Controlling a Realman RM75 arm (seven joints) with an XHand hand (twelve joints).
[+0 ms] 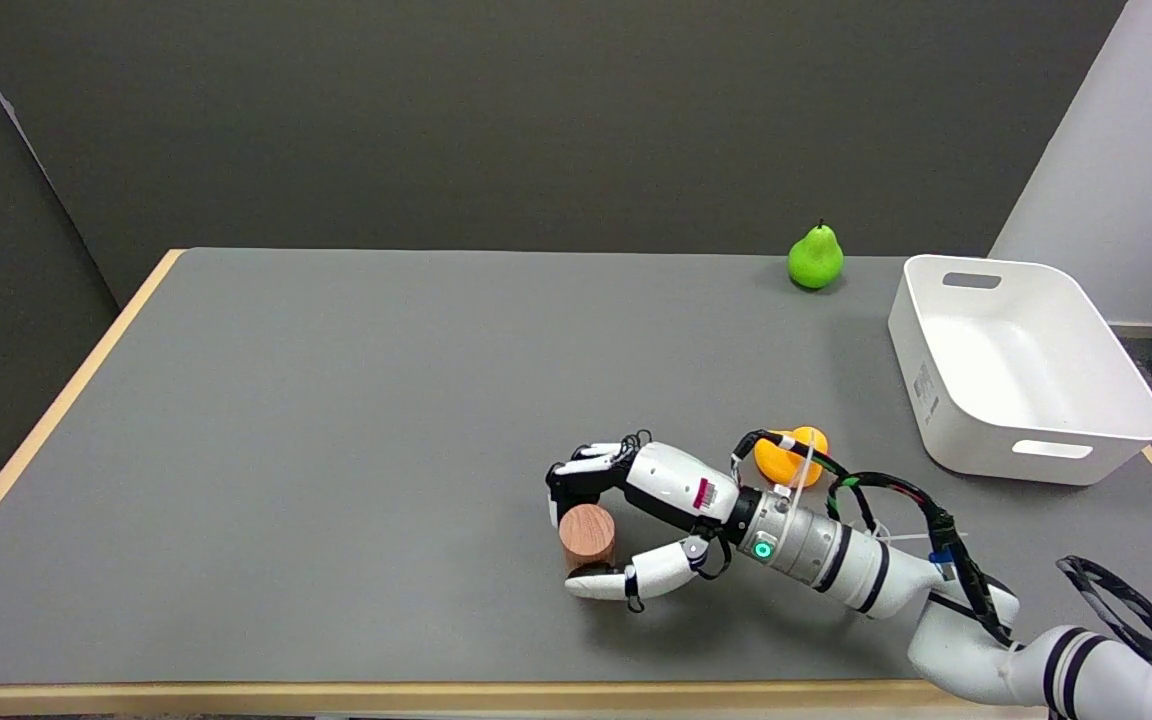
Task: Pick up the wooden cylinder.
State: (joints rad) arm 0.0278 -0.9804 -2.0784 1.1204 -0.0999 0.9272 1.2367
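Grey surface [336,420], wide and bare around the work. Right hand [636,520] low over it, fingers [591,462] and thumb bracketing the wooden cylinder [587,535], contact unclear. Standing upright near the front edge. Probably light, rigid, smooth-sided; best squeezed across the curved wall, mid-height.

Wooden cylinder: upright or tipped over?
Upright. The wooden cylinder stands on the table, its flat round top facing up, between the right hand's fingers.
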